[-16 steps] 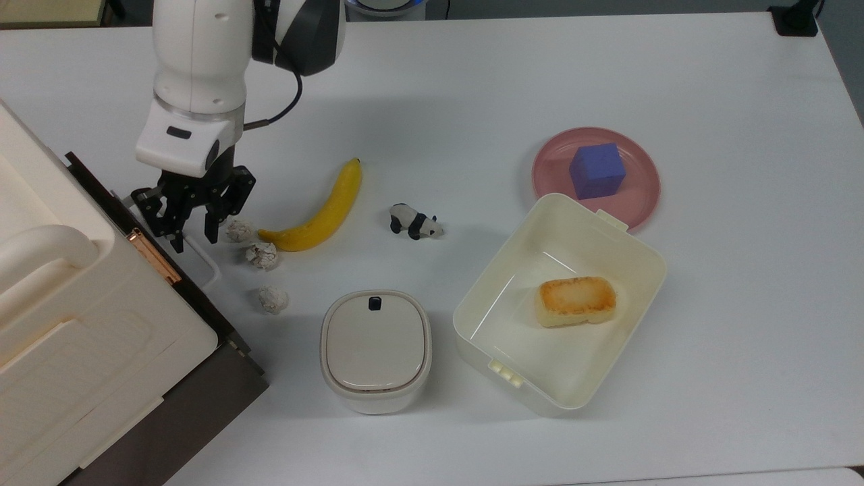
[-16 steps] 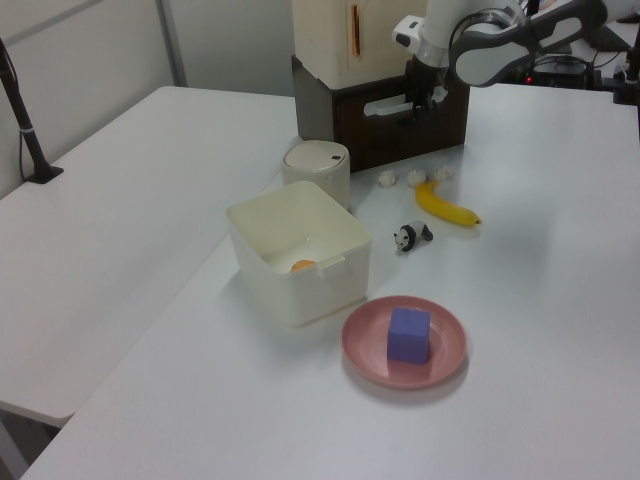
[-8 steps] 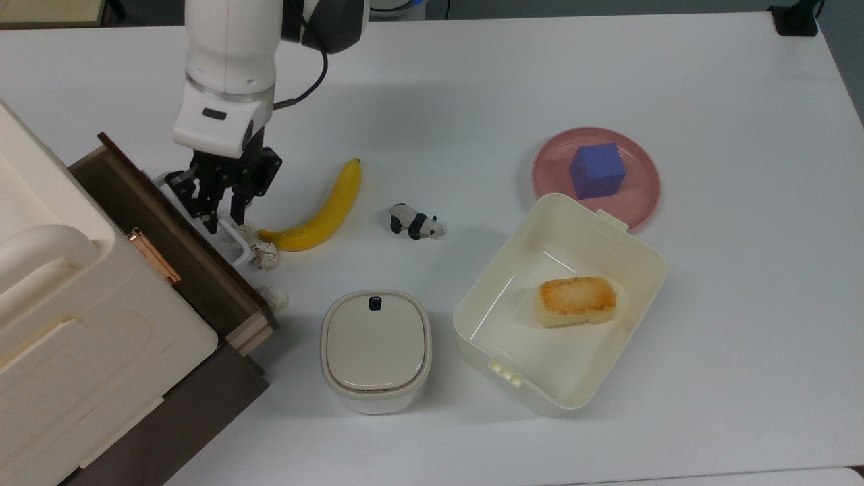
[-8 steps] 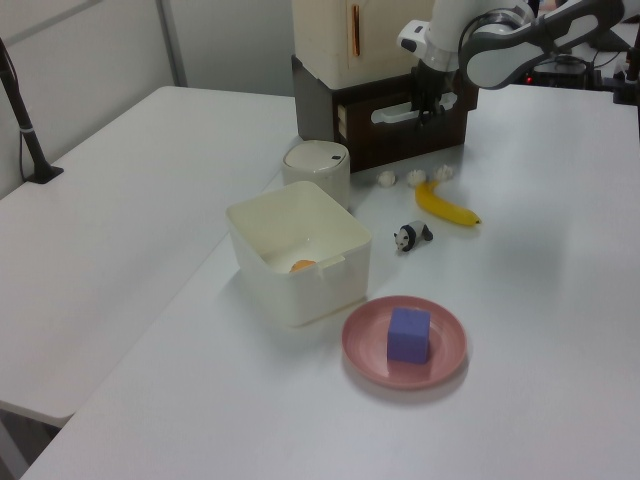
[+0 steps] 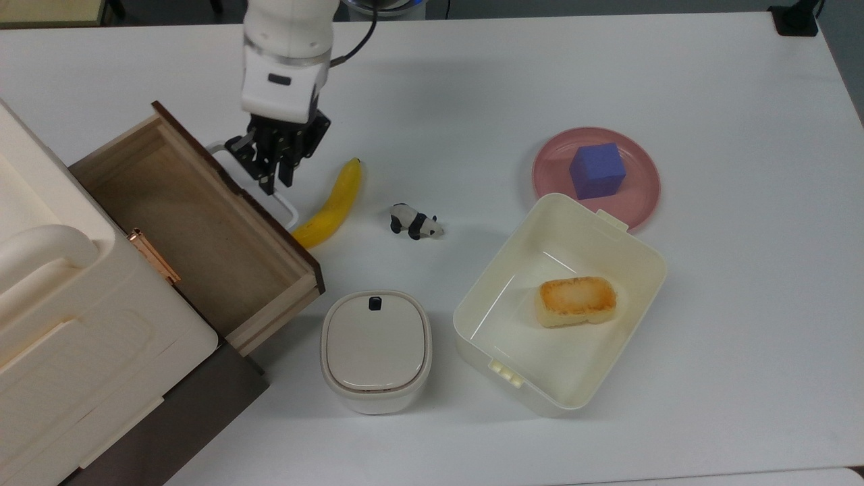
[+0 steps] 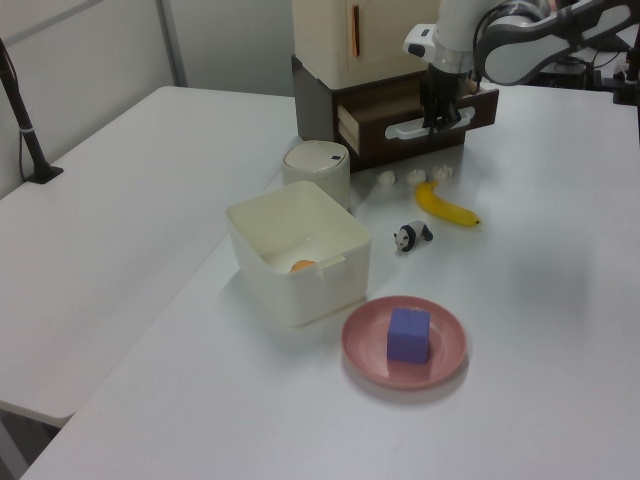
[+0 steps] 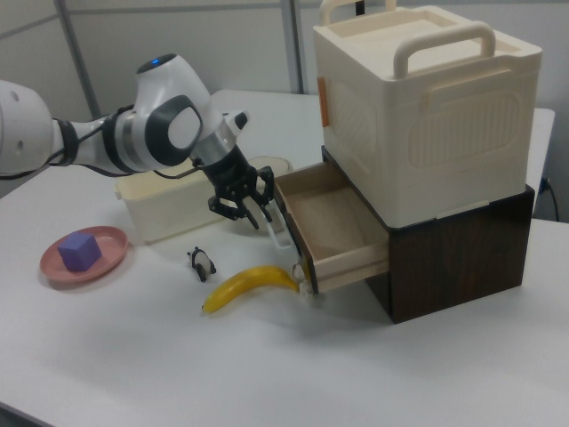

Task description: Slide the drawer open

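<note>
The gripper point(image 5: 275, 177) points down with its black fingers point(image 7: 252, 214) closed around the white handle point(image 5: 286, 205) on the drawer front. The banana point(image 5: 332, 204) lies just beside that handle, on the top view's right, its lower tip tucked close under the drawer's front corner. In the left view three small white crumpled balls point(image 6: 415, 177) sit on the table point(image 5: 709, 351) right below the drawer front, next to the banana. A little panda figure point(image 5: 414, 222) stands farther out, and the small lidded bin point(image 5: 375, 348) sits near the drawer's near corner. Beyond them are the open cream container point(image 5: 560, 307) with a piece of toasted bread point(image 5: 576, 301) inside, and a pink plate point(image 5: 628, 202) carrying a purple cube point(image 5: 596, 169).

The drawer point(image 5: 196, 229) stands pulled well out of the dark brown cabinet point(image 7: 453, 245), at the top view's left, under a big cream box with handles point(image 7: 427, 107). Its light wood inside is bare, and its dark front panel faces the gripper.

The white arm point(image 5: 287, 47) reaches in from the top view's upper edge, wrist vertical over the handle; in the right view it stretches across from the right view's left.
</note>
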{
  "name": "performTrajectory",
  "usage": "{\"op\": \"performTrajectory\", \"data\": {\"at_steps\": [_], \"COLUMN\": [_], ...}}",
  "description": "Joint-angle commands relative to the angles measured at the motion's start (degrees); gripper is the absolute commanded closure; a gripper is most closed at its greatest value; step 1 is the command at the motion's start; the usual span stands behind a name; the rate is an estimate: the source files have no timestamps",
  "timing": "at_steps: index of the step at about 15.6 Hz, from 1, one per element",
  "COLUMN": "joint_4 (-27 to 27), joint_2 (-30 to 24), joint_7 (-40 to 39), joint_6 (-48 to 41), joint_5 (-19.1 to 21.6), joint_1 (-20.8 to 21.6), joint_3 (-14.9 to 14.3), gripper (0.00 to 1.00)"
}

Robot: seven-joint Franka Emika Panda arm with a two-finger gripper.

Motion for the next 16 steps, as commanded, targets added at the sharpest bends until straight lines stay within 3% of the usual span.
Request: {"op": "performTrajectory", "data": {"at_steps": [1,7,8,10,12,14,16], "joint_4": [-5.1,-7.7,-7.4,-5.2,0.3,6.3,8.7], "joint_2": [-4.9,-9.4,-9.8,-10.6,-10.0,-8.6,-8.6], "joint_7": [3.0,5.0,6.5,11.2,20.2,26.4,28.6], "joint_6": [-2.6,-9.6,-11.4,-15.8,-22.2,-29.1,-34.7], "joint_5": [0.0,0.3,2.0,7.6,13.2,18.4,19.7], "joint_1": [3.3,7.1,8.2,9.7,9.4,9.0,8.6], "joint_3": [-0.1,0.0,0.0,-0.1,-0.1,-0.7,-0.8], "gripper": [0.73,0.73,0.65,0.31,0.0,0.0,0.0]}}
